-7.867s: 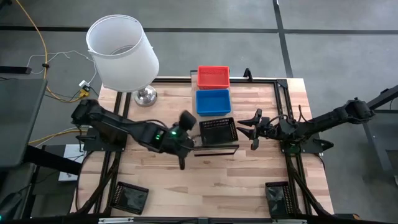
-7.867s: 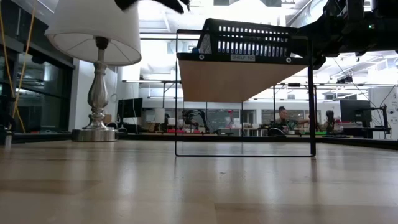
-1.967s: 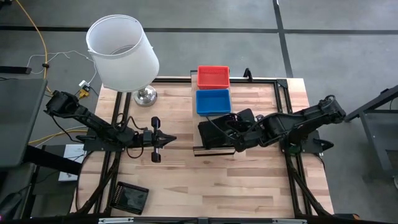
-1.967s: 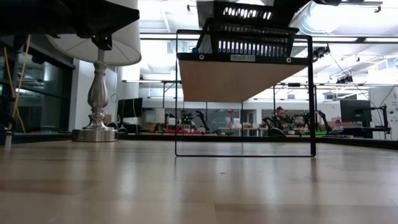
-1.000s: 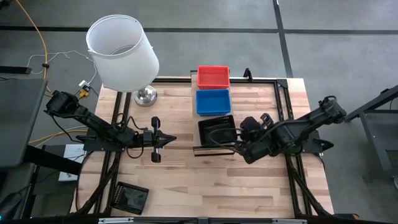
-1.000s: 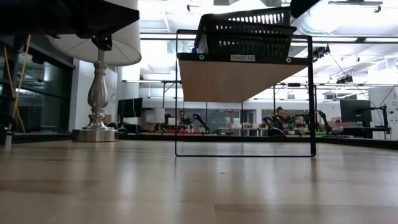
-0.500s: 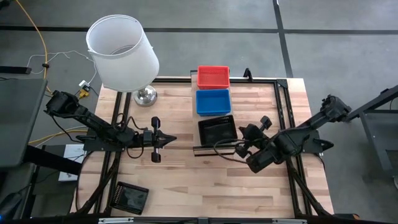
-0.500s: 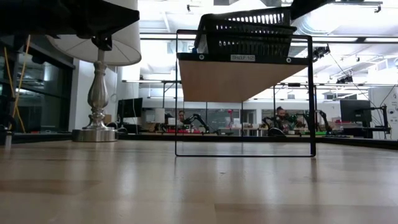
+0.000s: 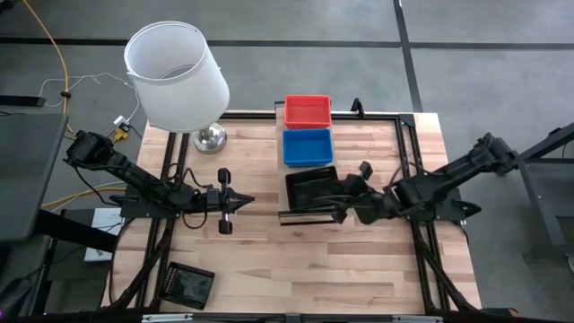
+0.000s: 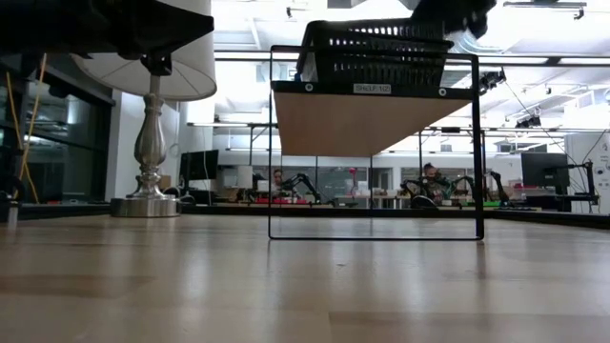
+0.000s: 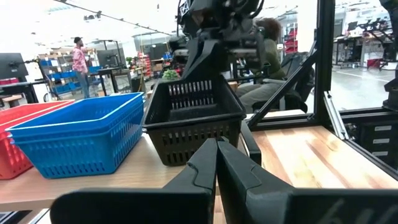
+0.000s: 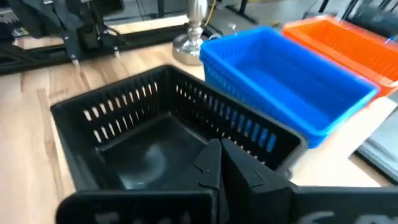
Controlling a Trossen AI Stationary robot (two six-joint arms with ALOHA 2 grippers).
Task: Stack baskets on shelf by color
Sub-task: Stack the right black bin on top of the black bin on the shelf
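Hovering closed right tool (image 9: 343, 212), just beside black basket (image 9: 313, 188) on shelf (image 10: 374, 119)

Red basket (image 11: 18, 143) cut off by the left wrist view's edge, lamp (image 10: 143, 57) shade cropped in low view, distant people blurred.

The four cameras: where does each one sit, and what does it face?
High: overhead, looking down; both arms, right tool beside black basket.
Low: table height, facing shelf.
Left wrist: behind shut left tool, facing black basket.
Right wrist: above black basket, own fingers showing.
All views share the black basket.
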